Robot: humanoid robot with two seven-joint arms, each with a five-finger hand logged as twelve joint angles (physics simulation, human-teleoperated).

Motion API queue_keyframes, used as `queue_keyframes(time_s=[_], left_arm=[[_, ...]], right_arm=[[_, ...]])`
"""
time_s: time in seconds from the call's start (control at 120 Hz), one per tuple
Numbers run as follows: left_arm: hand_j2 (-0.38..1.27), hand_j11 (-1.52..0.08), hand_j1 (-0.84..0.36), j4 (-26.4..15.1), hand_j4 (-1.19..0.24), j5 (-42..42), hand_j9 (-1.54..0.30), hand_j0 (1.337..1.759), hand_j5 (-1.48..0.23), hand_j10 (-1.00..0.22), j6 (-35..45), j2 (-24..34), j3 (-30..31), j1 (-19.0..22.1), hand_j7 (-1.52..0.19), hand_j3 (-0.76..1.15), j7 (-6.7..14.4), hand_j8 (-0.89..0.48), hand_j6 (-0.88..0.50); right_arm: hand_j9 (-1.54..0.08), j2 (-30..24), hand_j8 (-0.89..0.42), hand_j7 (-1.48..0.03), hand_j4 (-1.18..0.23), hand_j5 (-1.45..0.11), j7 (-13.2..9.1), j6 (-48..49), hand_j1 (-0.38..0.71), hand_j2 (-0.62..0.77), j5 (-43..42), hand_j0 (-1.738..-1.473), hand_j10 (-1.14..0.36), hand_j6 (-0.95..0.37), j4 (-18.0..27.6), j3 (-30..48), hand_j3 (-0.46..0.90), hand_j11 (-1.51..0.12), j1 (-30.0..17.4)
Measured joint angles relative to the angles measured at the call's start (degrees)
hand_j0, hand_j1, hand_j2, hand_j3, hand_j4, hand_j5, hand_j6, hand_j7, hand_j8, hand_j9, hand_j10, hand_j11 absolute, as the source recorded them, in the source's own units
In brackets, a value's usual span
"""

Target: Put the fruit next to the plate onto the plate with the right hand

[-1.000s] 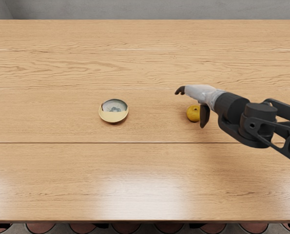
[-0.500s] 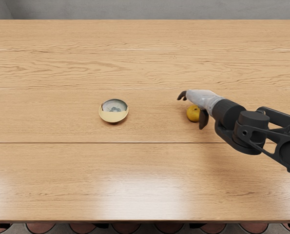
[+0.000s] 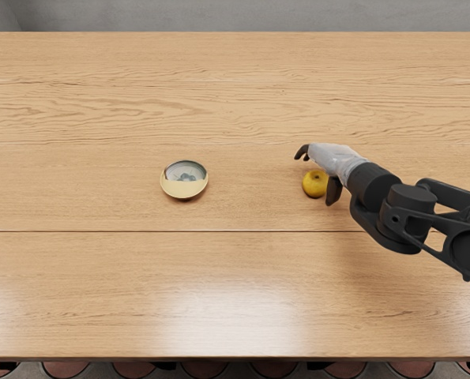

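lowering onto the fruit, right hand has sunk closer, fingers spread, gripping nothing; fruit lies on table well right of plate, so the grasp seems imminent.

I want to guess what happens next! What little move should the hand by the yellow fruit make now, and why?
Probably lower the right hand a little and curl its fingers around the fruit. The hand hovers just over the fruit with fingers spread, holding nothing, and the fruit lies well apart from the plate, not on it.
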Motion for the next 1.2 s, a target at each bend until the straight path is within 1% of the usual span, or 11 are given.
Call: queue_keyframes(time_s=[0.317,0.658,0.9,0.95,0.992,1.033,1.108,1.183,1.2], left_arm=[[0.00,-0.02,0.33,0.0,-0.02,0.0,-0.02,1.658,-0.02,-0.02,0.0,0.0,0.0,0.0,-0.02,0.00,0.0,-0.02,-0.02],[0.00,-0.02,0.33,0.0,-0.02,0.0,-0.02,1.658,-0.02,-0.02,0.0,0.0,0.0,0.0,-0.02,0.00,0.0,-0.02,-0.02],[0.00,-0.02,0.33,0.0,-0.02,0.0,-0.02,1.658,-0.02,-0.02,0.0,0.0,0.0,0.0,-0.02,0.00,0.0,-0.02,-0.02],[0.00,-0.02,0.33,0.0,-0.02,0.0,-0.02,1.658,-0.02,-0.02,0.0,0.0,0.0,0.0,-0.02,0.00,0.0,-0.02,-0.02],[0.00,-0.02,0.33,0.0,-0.02,0.0,-0.02,1.658,-0.02,-0.02,0.0,0.0,0.0,0.0,-0.02,0.00,0.0,-0.02,-0.02],[0.00,-0.02,0.33,0.0,-0.02,0.0,-0.02,1.658,-0.02,-0.02,0.0,0.0,0.0,0.0,-0.02,0.00,0.0,-0.02,-0.02],[0.00,-0.02,0.33,0.0,-0.02,0.0,-0.02,1.658,-0.02,-0.02,0.0,0.0,0.0,0.0,-0.02,0.00,0.0,-0.02,-0.02],[0.00,-0.02,0.33,0.0,-0.02,0.0,-0.02,1.658,-0.02,-0.02,0.0,0.0,0.0,0.0,-0.02,0.00,0.0,-0.02,-0.02],[0.00,-0.02,0.33,0.0,-0.02,0.0,-0.02,1.658,-0.02,-0.02,0.0,0.0,0.0,0.0,-0.02,0.00,0.0,-0.02,-0.02]], right_arm=[[-0.46,1.0,-0.36,-0.46,-0.36,-0.46,0.0,-0.3,0.08,-0.07,0.2,-1.658,-0.36,-0.36,0.0,-0.1,0.00,-0.46,-0.1],[-0.50,0.9,-0.39,-0.50,-0.39,-0.50,0.0,-0.4,0.11,-0.07,0.2,-1.658,-0.39,-0.39,0.2,-0.1,0.00,-0.50,-1.1],[-0.60,0.7,-0.44,-0.60,-0.47,-0.60,0.0,-0.4,0.20,-0.09,0.1,-1.658,-0.47,-0.47,0.1,-0.1,0.00,-0.60,-1.2],[-0.62,0.7,-0.43,-0.62,-0.48,-0.61,0.0,-0.4,0.22,-0.08,0.1,-1.658,-0.47,-0.48,0.1,-0.1,0.00,-0.62,-1.2],[-0.63,0.7,-0.41,-0.62,-0.48,-0.62,0.0,-0.4,0.23,-0.11,0.1,-1.657,-0.48,-0.49,0.1,0.0,0.00,-0.63,-1.5],[-0.64,0.7,-0.39,-0.63,-0.50,-0.63,0.0,-0.4,0.24,-0.13,0.0,-1.655,-0.49,-0.47,0.0,0.0,0.00,-0.64,-1.7],[-0.65,0.8,-0.36,-0.65,-0.52,-0.63,0.0,-0.5,0.27,-0.10,-0.2,-1.652,-0.51,-0.45,0.0,0.0,0.00,-0.65,-1.9],[-0.70,0.8,-0.36,-0.70,-0.56,-0.68,0.0,-0.5,0.29,-0.04,-0.3,-1.646,-0.54,-0.44,0.1,0.1,0.00,-0.70,-1.9],[-0.70,0.8,-0.36,-0.71,-0.58,-0.68,0.0,-0.5,0.29,0.00,-0.3,-1.646,-0.54,-0.44,0.1,0.1,0.00,-0.71,-1.9]])
